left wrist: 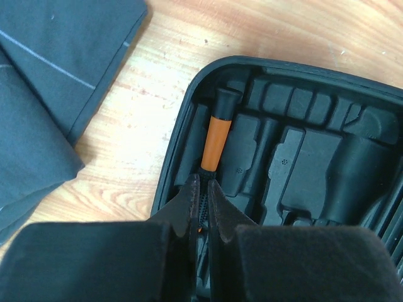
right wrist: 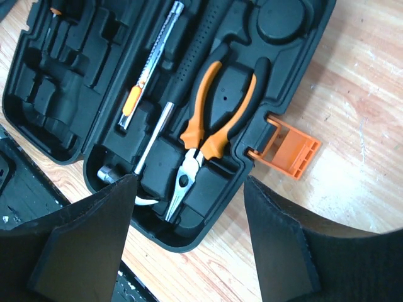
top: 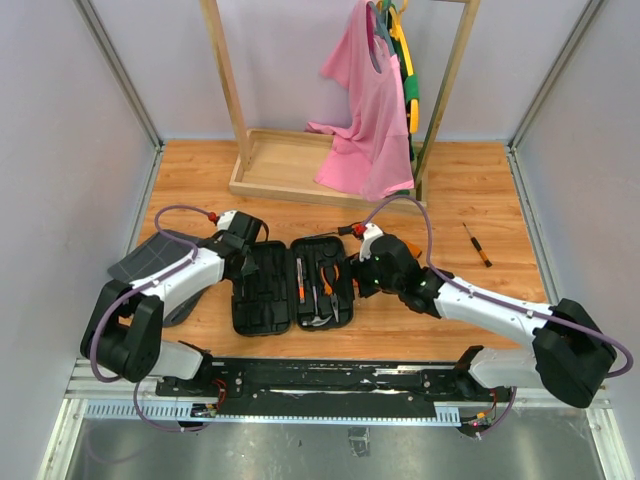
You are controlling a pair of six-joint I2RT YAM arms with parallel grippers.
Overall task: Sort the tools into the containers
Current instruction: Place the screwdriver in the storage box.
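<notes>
Noted left gripper [left wrist: 201, 211] clenched on screwdriver [left wrist: 216, 138], lying in edge slot of tool case [left wrist: 178, 148]; right gripper [right wrist: 189, 187] spread wide above pliers [right wrist: 200, 148]. Likely light, stiff, smooth-handled. Best pinched at black textured collar.

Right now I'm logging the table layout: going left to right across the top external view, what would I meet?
Dark grey fabric → left hand, shut on an orange-handled tool → open tool case → right hand, open → loose screwdriver.
</notes>
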